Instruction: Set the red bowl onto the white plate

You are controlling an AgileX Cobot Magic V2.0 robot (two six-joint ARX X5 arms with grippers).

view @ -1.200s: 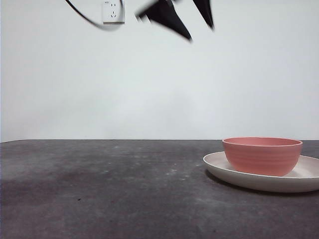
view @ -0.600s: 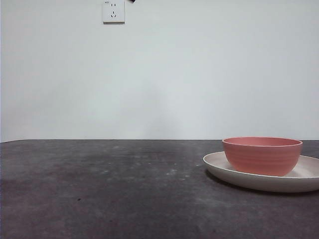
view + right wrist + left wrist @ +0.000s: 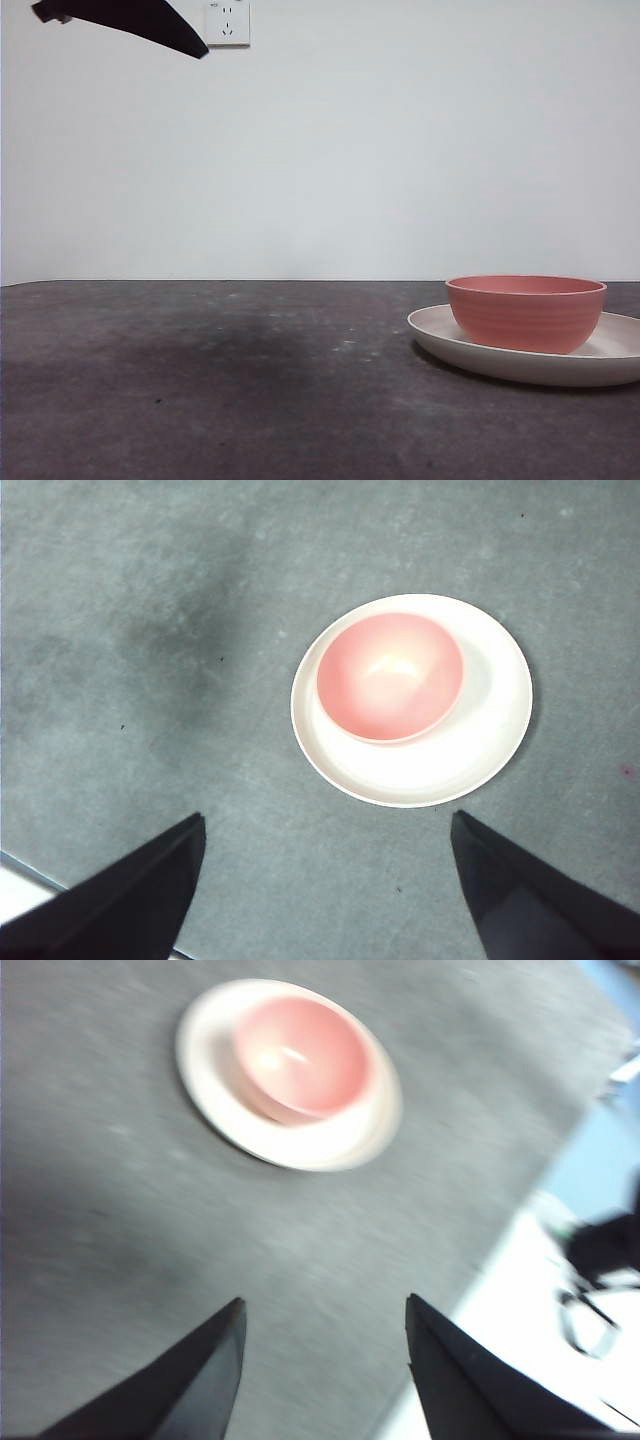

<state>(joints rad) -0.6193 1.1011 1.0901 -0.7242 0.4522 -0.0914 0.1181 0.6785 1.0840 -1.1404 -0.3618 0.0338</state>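
The red bowl (image 3: 526, 313) sits upright on the white plate (image 3: 440, 335) at the right of the table. Both also show in the left wrist view, bowl (image 3: 300, 1055) on plate (image 3: 330, 1145), and in the right wrist view, bowl (image 3: 390, 677) on plate (image 3: 480, 750). My left gripper (image 3: 325, 1300) is open and empty, high above the table and well away from the plate; its view is blurred. My right gripper (image 3: 326, 815) is open and empty, high above the plate. A black jaw tip (image 3: 130, 20) shows at the front view's top left corner; I cannot tell whose.
A wall socket (image 3: 227, 22) hangs on the white back wall. The table's edge (image 3: 480, 1260) shows in the left wrist view, with pale floor and a dark object (image 3: 600, 1250) beyond it. Another table edge (image 3: 20, 865) shows in the right wrist view.
The open jaws at the top middle of the front view rose out of sight, then a black tip came in at the top left. Bowl and plate have not moved.
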